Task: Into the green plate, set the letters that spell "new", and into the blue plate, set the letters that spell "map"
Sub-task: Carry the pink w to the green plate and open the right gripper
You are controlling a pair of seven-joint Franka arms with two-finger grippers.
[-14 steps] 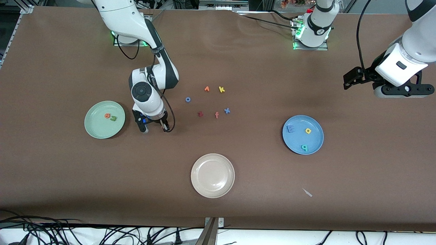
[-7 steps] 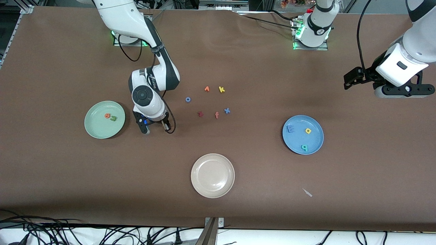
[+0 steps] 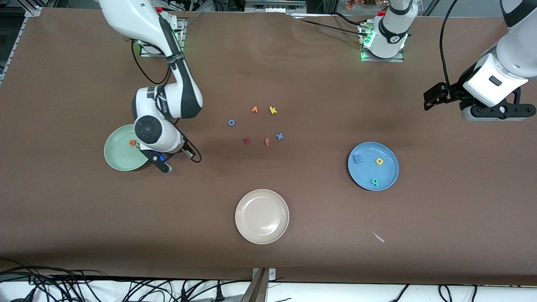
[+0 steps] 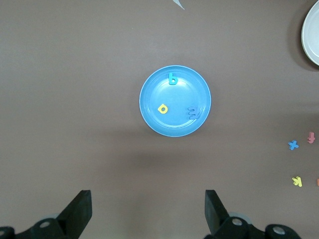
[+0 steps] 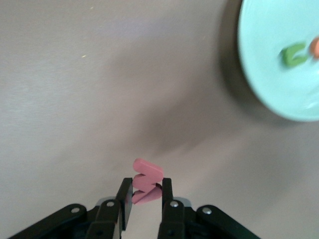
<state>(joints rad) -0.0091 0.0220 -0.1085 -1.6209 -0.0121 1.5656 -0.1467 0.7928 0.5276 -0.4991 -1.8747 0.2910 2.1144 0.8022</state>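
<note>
While the table (image 3: 319, 235) carries a plain brown covering from end to end, a slight wrinkle shows in it near the arms' bases, and a small pale scrap (image 3: 379, 238) lies on it nearer the front camera than the blue plate (image 3: 388, 176). Black cables run along the table's lower edge in the front view, and metal framing shows at the upper corners.

The right gripper (image 5: 144, 199) is up in the air over bare table just beside the green plate (image 3: 117, 159). Its jaws are pinched narrow on the salmon-red "w" (image 5: 146, 180), which stands on edge between them. The orange "e" (image 3: 132, 143) lies in the green plate, and the right wrist view shows the green "n" (image 5: 295, 55) in it as well.

The left gripper (image 4: 147, 211) waits aloft near the left arm's end of the table, jaws spread wide and holding nothing. In the blue plate lie the blue "m" (image 3: 358, 158), the yellow "a" (image 3: 379, 161) and the teal "p" (image 3: 375, 182), apart from one another.

A beige plate (image 3: 251, 235) sits nearest the front camera, bare. Between the two coloured plates lie loose letters: a yellow "k" (image 3: 273, 110), a blue "x" (image 3: 279, 136), a salmon "f" (image 3: 267, 141) and a dark red "z" (image 3: 246, 141).
</note>
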